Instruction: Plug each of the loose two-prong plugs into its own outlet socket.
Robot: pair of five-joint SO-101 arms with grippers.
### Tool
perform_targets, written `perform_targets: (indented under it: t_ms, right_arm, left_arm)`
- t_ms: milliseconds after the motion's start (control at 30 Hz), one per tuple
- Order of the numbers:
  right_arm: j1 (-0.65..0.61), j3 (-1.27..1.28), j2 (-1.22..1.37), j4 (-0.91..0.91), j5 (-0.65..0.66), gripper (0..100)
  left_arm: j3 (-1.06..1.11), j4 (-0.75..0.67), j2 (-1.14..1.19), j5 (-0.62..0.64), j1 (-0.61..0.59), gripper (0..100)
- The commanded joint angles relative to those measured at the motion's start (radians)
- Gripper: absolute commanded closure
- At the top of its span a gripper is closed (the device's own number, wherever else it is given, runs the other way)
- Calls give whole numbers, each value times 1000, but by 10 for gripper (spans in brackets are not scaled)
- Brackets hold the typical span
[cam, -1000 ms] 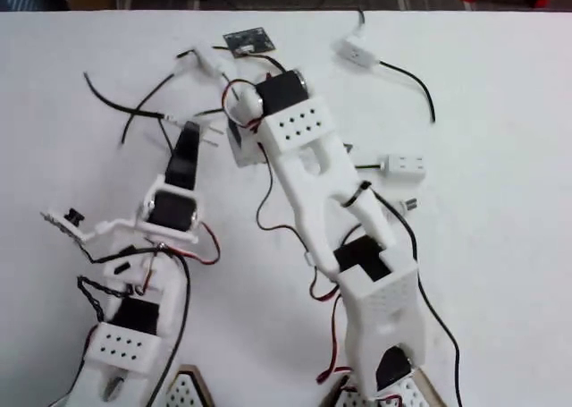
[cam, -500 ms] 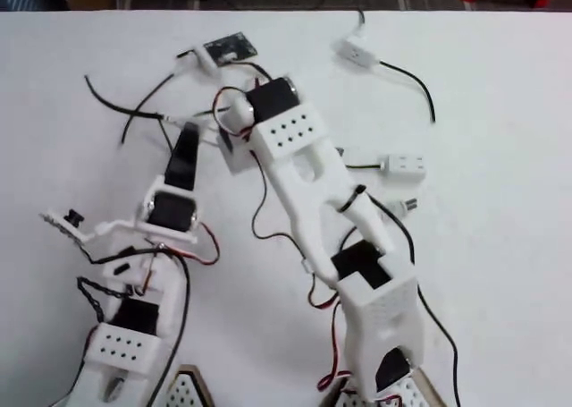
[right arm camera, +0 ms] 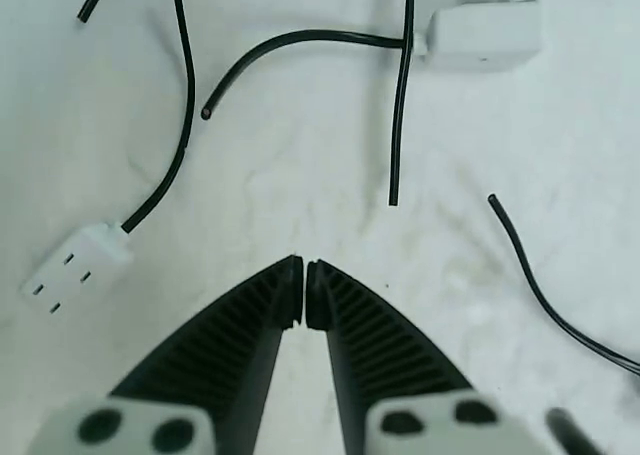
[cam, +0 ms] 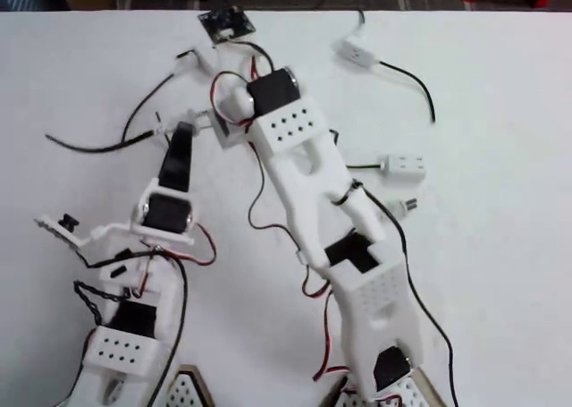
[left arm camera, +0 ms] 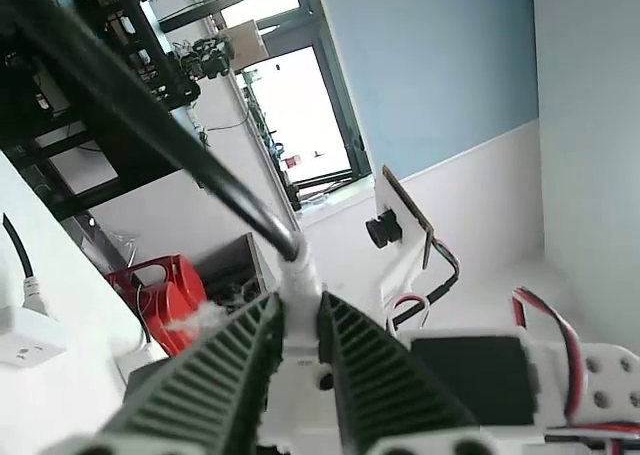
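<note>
The white worktop carries both arms. The right gripper hangs over it with its jaws pressed together on nothing, and a white socket lies on the surface near them. The left gripper, close to the right arm's wrist, has its jaws pinching a white plug. The plug is in no socket, and its black cord runs off from it.

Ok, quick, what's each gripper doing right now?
Left gripper: closed on a white plug.
Right gripper: closed, holding nothing.
</note>
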Motion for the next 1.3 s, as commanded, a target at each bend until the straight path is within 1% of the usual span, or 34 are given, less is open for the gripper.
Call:
perform_targets:
  t_ms: [0,100,233,333,433,500,633,767,933,1267]
  right_arm:
    - [15,-137,27,5,9,979]
    - [41,-189,53,18,9,979]
    - [82,-232,64,73,18,979]
    - [113,-232,59,137,78,979]
    - [156,-170,58,140,109,979]
    - [163,-121,48,137,124,979]
    - [125,-29,-1,139,239,979]
    - [39,61,-74,136,276,979]
    - [-51,66,-110,102,298,979]
    - [-44,63,-104,-42,299,979]
  left_arm:
    - [6,5,2,-57,68,976]
    - [6,35,2,-104,125,976]
    - [6,32,2,-101,128,976]
    - [-2,31,1,-80,84,976]
    - [-29,31,1,-3,-4,976]
    - [-40,31,1,21,-59,976]
    - [-52,31,1,25,-102,976]
    - [-51,31,1,23,-91,976]
    - [-35,37,1,20,-39,976]
    - [-28,37,1,18,-15,976]
